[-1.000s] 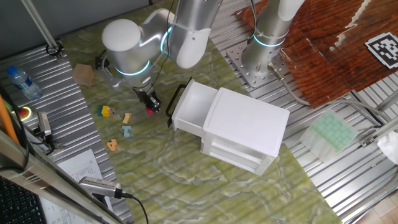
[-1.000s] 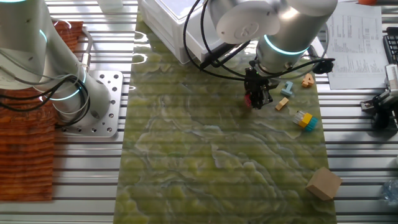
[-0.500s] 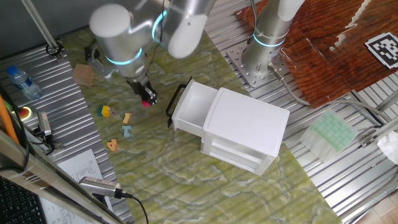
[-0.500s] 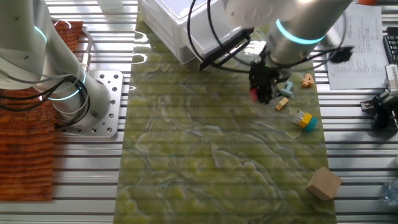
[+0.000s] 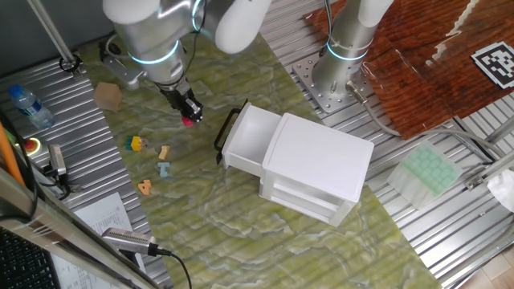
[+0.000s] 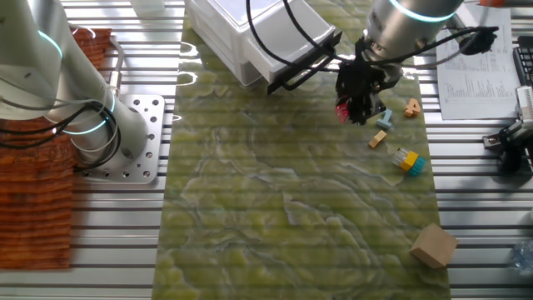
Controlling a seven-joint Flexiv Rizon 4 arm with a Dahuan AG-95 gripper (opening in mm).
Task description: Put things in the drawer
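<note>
In one fixed view, the tool point(image 5: 188, 113) pinches the magenta-pink piece point(image 5: 189, 121) above the green worktop point(image 5: 209, 217), left of the drawer point(image 5: 247, 138). The drawer stands pulled out of the white cabinet point(image 5: 317, 164), its black handle point(image 5: 226, 132) towards the tool. Further left on the worktop lie the yellow piece point(image 5: 136, 144), tan piece point(image 5: 164, 152), pale blue piece point(image 5: 164, 169) and orange piece point(image 5: 144, 188). A cardboard cube point(image 5: 108, 95) sits near the arm.

In the other fixed view, the tool point(image 6: 351, 110) grips the magenta-pink piece point(image 6: 341, 111) just beside the handle point(image 6: 301, 68). The remaining pieces lie close to its right; the cube point(image 6: 433, 246) sits well apart.
</note>
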